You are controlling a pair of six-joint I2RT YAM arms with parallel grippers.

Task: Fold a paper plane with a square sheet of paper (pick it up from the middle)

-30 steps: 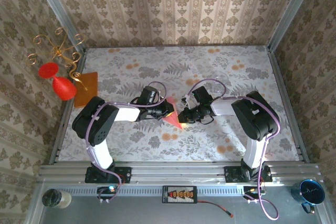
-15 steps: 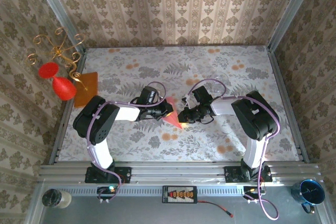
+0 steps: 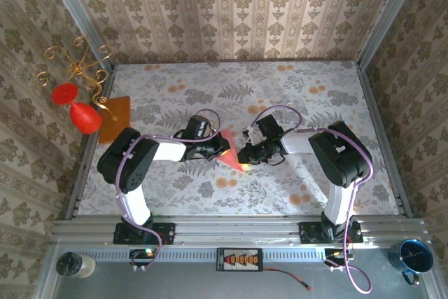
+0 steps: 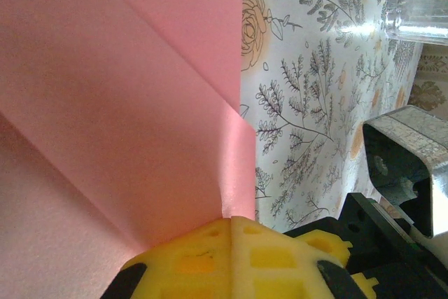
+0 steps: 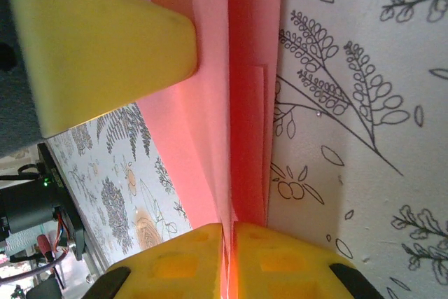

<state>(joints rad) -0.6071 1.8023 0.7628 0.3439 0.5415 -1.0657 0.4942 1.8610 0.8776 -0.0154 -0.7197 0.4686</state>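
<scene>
paper plane (image 3: 229, 157): part-folded, gripped from both sides

it carries diagonal flaps and a centre crease, so the early folds look done. left pincer (image 4: 231, 239) is pressed together on one edge. right pincer (image 5: 227, 246) is pinching the stacked layers opposite. the paper runs out ahead of both, low over the tabletop (image 3: 301, 103). wing folds and release probably remain.

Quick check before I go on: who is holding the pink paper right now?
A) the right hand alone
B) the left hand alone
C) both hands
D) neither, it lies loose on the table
C: in the left wrist view the left hand has its yellow fingers closed on an edge of the pink paper, and in the right wrist view the right hand pinches the folded edge too.
</scene>
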